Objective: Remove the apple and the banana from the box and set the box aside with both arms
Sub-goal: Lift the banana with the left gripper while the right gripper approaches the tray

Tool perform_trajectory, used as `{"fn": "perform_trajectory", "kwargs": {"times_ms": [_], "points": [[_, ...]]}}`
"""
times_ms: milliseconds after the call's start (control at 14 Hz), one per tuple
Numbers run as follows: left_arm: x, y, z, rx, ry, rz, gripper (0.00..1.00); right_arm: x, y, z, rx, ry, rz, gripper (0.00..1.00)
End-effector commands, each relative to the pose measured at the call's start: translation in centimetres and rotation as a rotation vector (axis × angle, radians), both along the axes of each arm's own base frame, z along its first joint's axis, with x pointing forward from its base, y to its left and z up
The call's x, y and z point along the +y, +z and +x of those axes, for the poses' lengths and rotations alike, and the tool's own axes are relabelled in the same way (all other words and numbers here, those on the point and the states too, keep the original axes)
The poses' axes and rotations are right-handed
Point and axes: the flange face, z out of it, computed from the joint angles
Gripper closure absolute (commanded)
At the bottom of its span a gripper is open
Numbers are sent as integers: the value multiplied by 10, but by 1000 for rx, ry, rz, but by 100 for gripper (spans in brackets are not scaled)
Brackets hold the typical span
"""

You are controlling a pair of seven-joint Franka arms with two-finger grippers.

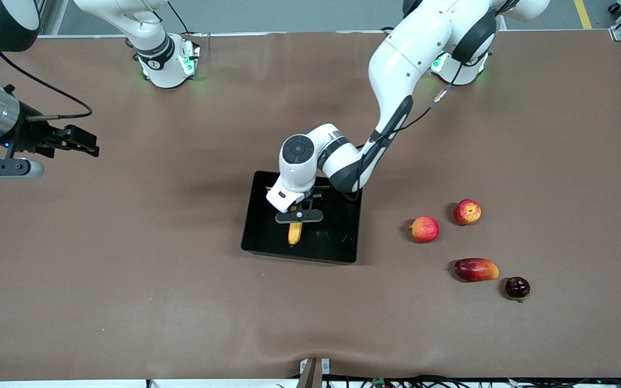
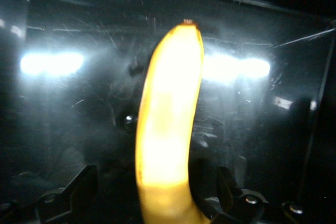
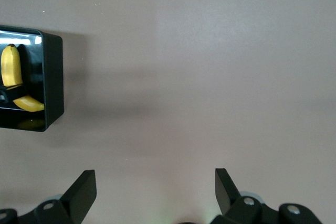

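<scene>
The yellow banana point(image 1: 295, 233) lies in the glossy black box point(image 1: 337, 242) at mid-table. My left gripper point(image 1: 298, 215) is down inside the box over the banana, its fingers open and spread on either side of it. In the left wrist view the banana point(image 2: 170, 119) runs between the open fingers point(image 2: 84, 187) with a gap on one side, over the box floor point(image 2: 63, 129). The red apple with yellow streaks point(image 1: 467, 212) sits on the table toward the left arm's end. My right gripper point(image 1: 87, 143) hangs open and empty over bare table at the right arm's end point(image 3: 155, 182).
A round red-orange fruit point(image 1: 425, 229) lies beside the apple. A red-orange mango point(image 1: 476, 269) and a dark purple fruit point(image 1: 517, 287) lie nearer the front camera. The right wrist view shows the box point(image 3: 52, 77) with the banana point(image 3: 11, 66) in it.
</scene>
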Motion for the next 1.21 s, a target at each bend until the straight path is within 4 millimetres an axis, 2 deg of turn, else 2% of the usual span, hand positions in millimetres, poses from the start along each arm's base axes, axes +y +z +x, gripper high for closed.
{"fn": "perform_trajectory", "kwargs": {"times_ms": [0,71,143,214,357,500,643,786,929,1000,1143], "points": [[-8,-1,1,-36,8,0,7,10,-7,7,-14,1,-10,0],[-8,-1,1,-36,8,0,38,14,-13,12,-13,8,-10,0],[-9,3,1,-37,15,-6,89,21,-16,13,-17,18,-9,0],[-8,6,3,-41,17,-6,100,29,-24,18,-18,30,-10,0],[-8,12,4,-45,17,-9,100,45,-37,27,-34,54,-8,0],[-6,49,13,-74,22,-26,100,64,-53,36,-50,80,-4,0],[6,92,25,-80,42,-7,100,78,-65,37,-35,101,-6,0],[31,148,46,-101,70,-12,100,87,-85,34,-7,110,-11,0],[58,195,65,-127,94,-24,100,99,-104,34,-31,94,-9,0],[81,224,76,-140,100,-32,100,110,-113,33,-47,76,-9,0],[131,256,90,-108,83,21,100,131,-131,34,-51,25,-16,0]]}}
